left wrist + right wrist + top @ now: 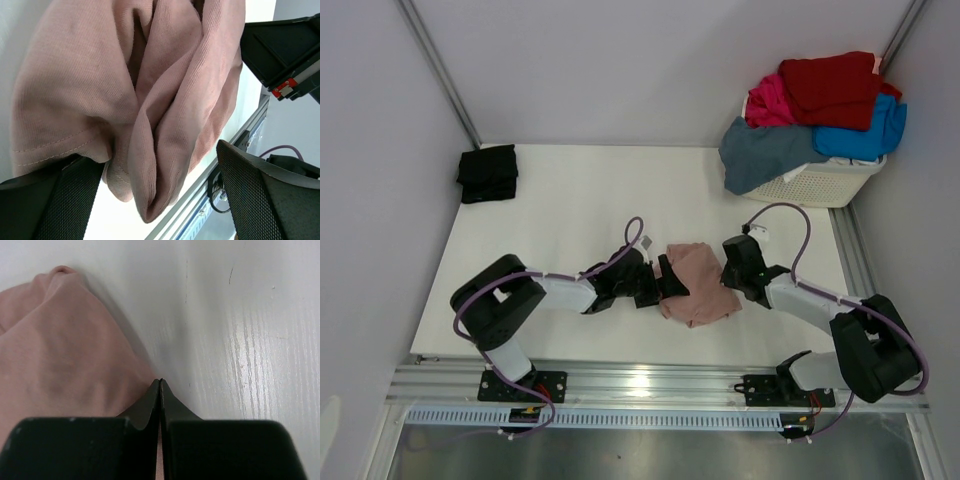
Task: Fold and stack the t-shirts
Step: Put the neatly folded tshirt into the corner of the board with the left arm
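Note:
A dusty-pink t-shirt [695, 283] lies crumpled near the table's front middle, between both arms. My left gripper [663, 281] stands open at its left side, and bunched folds of the pink shirt [150, 100] hang between the wide-apart fingers [265, 195]. My right gripper [729, 268] is at the shirt's right edge. In the right wrist view its tips [160, 381] meet at the border of the pink cloth [60, 355], with a sliver of pink showing between the jaws. A folded black t-shirt [487, 173] lies at the back left.
A white slatted basket [825, 183] stands at the back right, piled with red [835, 88], magenta [770, 100], bright-blue [865, 135] and slate-blue [765, 150] tees; the slate-blue one spills over its rim. A metal rail [650, 385] runs along the near edge.

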{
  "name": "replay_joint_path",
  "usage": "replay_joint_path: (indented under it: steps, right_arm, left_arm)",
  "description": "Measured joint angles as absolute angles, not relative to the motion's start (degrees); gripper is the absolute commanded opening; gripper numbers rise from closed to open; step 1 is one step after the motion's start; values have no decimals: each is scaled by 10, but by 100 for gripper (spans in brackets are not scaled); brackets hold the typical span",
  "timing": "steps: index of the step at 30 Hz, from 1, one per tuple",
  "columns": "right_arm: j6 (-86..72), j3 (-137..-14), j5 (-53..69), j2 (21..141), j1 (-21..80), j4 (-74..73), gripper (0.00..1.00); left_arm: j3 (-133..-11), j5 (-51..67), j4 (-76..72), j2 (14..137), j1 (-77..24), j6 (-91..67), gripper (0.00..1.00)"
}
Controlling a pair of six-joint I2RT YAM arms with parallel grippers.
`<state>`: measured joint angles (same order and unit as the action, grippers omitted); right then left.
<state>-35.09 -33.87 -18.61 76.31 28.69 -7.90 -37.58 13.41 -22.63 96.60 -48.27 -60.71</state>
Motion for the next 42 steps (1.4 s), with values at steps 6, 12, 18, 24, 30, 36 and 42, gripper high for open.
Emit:
replay_joint_path:
  steps: [6,12,18,24,30,36,42]
  right_arm:
    - [-357,-329,-167,786,287,-54,0]
    - [-374,-322,-147,798,288,-34,0]
    - [-378,-323,-143,798,288,-36,0]
    - [-377,-328,-141,793,288,-54,0]
    - [-377,-331,-140,790,288,-64,0]
    - [-377,-331,-139,778,288,-73,0]
    - [-377,-331,-139,764,288,-84,0]
  left_arm:
    - [-394,141,-201,971,-483,-592,96]
    - [-434,159,-185,1002,-483,-583,94]
    - [-471,192,-197,1047,-483,-585,86]
    - [-497,237,-232,1092,-482,-592,77]
    - [-519,264,-240,1119,-482,-595,67]
    - [-537,282,-236,1143,-482,-595,48]
    - [-564,308,-229,1169,-482,-593,25]
